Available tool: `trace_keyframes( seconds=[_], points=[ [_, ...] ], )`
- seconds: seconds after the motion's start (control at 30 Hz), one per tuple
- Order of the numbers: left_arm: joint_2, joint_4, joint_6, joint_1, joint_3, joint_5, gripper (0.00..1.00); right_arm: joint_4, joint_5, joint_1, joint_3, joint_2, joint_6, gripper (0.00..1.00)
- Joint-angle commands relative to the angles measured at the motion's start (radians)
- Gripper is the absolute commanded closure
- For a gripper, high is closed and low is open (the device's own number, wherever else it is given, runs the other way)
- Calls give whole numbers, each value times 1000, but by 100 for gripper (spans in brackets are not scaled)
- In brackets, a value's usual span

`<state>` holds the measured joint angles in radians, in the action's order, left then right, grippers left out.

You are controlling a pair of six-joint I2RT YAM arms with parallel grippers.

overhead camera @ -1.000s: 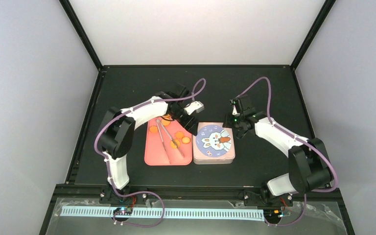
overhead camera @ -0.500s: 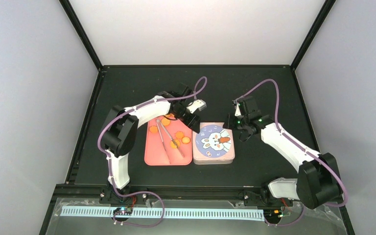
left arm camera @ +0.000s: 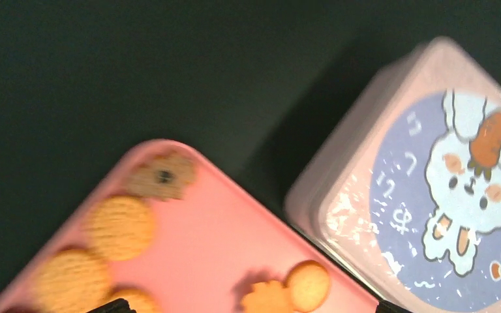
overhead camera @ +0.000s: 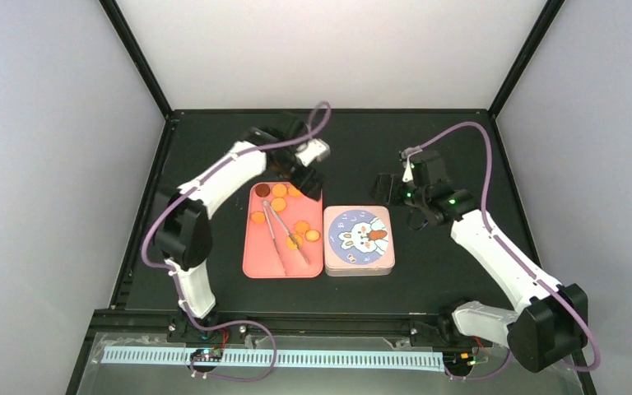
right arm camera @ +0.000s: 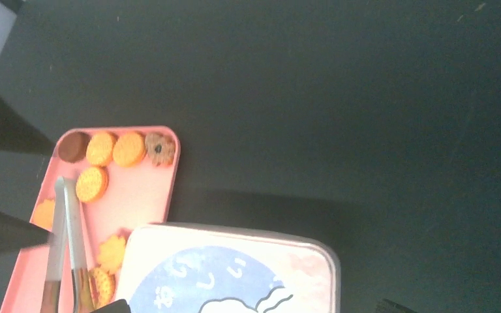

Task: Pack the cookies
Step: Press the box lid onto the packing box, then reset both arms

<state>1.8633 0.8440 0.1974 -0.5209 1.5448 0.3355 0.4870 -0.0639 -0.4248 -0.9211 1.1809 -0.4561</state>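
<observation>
Cookies (overhead camera: 279, 203): lying flat on pink tray (overhead camera: 255, 265), beside closed tin (overhead camera: 359, 247). Judged light, rigid, crumbly; take each gently by opposite edges, or use tongs (overhead camera: 286, 240). Left fingers (left arm camera: 114, 308) and right fingers (right arm camera: 116, 308) spread, empty

**Orange cookies (right arm camera: 114, 149) on a pink tray (overhead camera: 255, 257)**

The tray is salmon pink and sits on a black table (overhead camera: 362, 148). Most cookies are orange. One at the tray's far left corner is dark brown, and one at its far right corner is tan with a dark centre. Beside the tray, the pale pink tin (overhead camera: 359, 262) shows a white rabbit and an orange carrot on a lavender circle.
</observation>
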Motion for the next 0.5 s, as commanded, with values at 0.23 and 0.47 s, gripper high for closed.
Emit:
trace_keyframes(
  seconds=[0.23,0.47],
  points=[
    [-254,-41,33,429,-37,28,1,14,322,179,-5,-147,-23,0],
    [-519,-846,-19,602,-700,105,1,-272,718,217,211,-186,47,0]
  ],
)
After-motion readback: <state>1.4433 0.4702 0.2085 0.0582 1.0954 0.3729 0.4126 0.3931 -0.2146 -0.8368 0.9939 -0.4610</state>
